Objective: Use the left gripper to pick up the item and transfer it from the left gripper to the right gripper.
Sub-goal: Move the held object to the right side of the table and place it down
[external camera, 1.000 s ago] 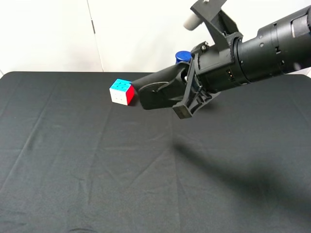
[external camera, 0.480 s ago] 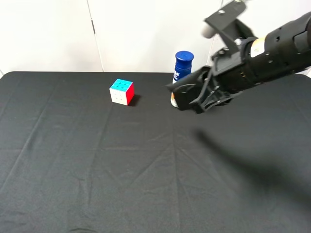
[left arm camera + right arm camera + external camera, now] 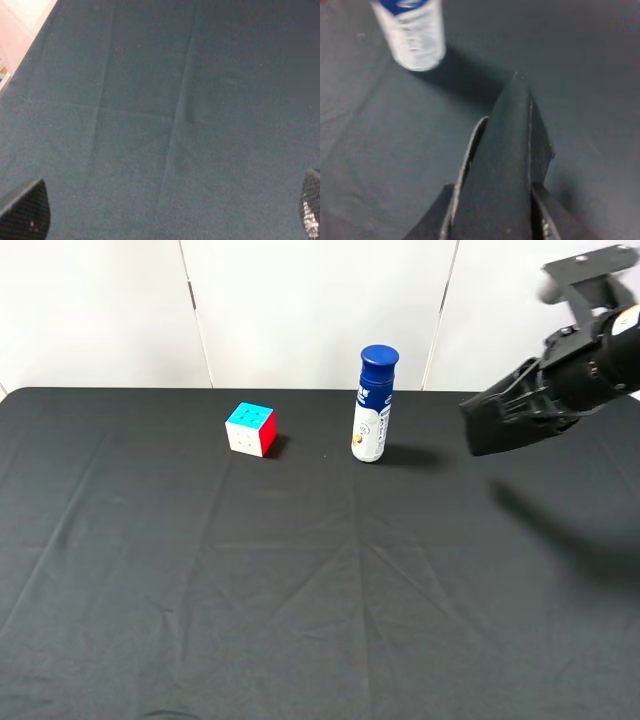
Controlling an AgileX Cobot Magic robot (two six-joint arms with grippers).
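My right gripper hangs in the air at the right of the exterior high view, above the black table. My right gripper [image 3: 556, 398] is shut and holds nothing. In the right wrist view its black fingers are shut together, with nothing between them. My left gripper is out of the exterior high view. In the left wrist view the left gripper [image 3: 167, 212] is open and empty over bare cloth, with only its fingertips [image 3: 25, 212] showing.
A white bottle with a blue cap [image 3: 372, 405] stands upright at the back middle and also shows in the right wrist view [image 3: 412, 35]. A coloured puzzle cube [image 3: 251, 429] sits to its left. A black cloth [image 3: 300, 590] covers the table.
My right arm has pulled back to the right, uncovering the bottle. The cube and bottle have not moved.
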